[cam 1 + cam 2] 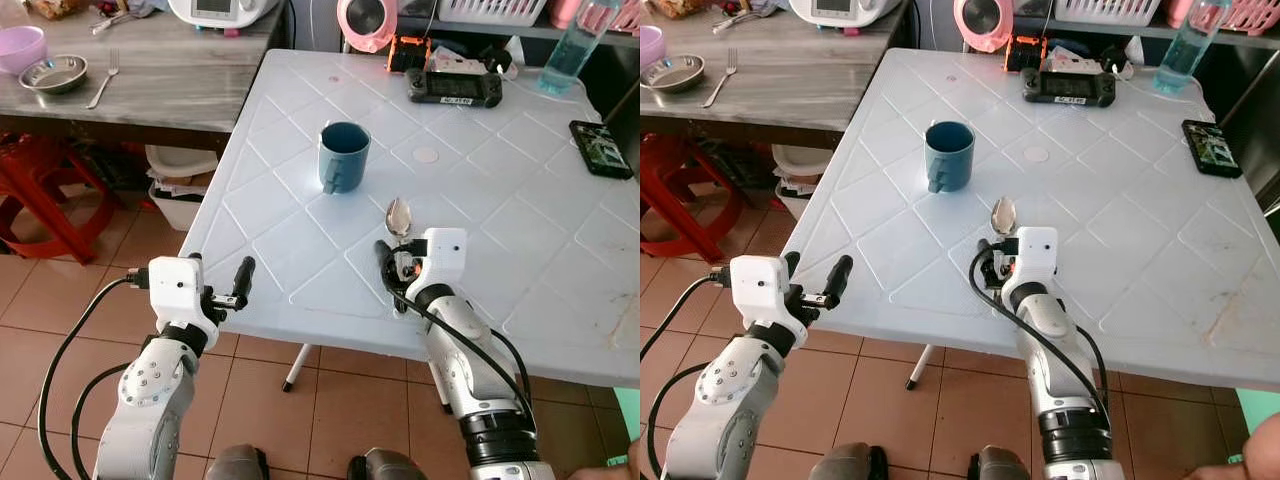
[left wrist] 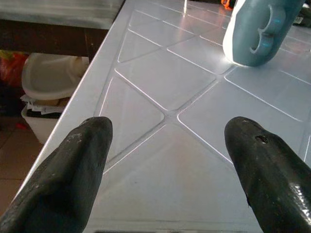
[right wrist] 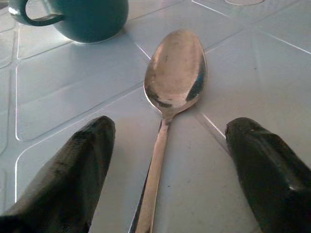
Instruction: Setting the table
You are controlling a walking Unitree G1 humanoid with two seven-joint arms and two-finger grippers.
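Observation:
A dark blue mug (image 1: pixel 344 155) stands upright on the white plastic table (image 1: pixel 500 250), handle toward me. A metal spoon (image 1: pixel 398 215) lies flat on the table just right of and nearer than the mug, bowl pointing away. My right gripper (image 3: pixel 167 145) is open and rests low over the table. Its fingers (image 3: pixel 77 160) stand on either side of the spoon's handle without touching it. My left gripper (image 1: pixel 220 267) is open and holds nothing. It hovers at the table's near left edge and points toward the mug (image 2: pixel 260 29).
A game controller (image 1: pixel 453 87), a phone (image 1: pixel 600 148), a water bottle (image 1: pixel 575 45) and a small white disc (image 1: pixel 426 155) lie further back. A grey side table (image 1: pixel 150 90) at left holds a metal bowl (image 1: pixel 54 73), a purple bowl and a fork (image 1: pixel 104 80). A red stool (image 1: pixel 40 190) and a bin stand below.

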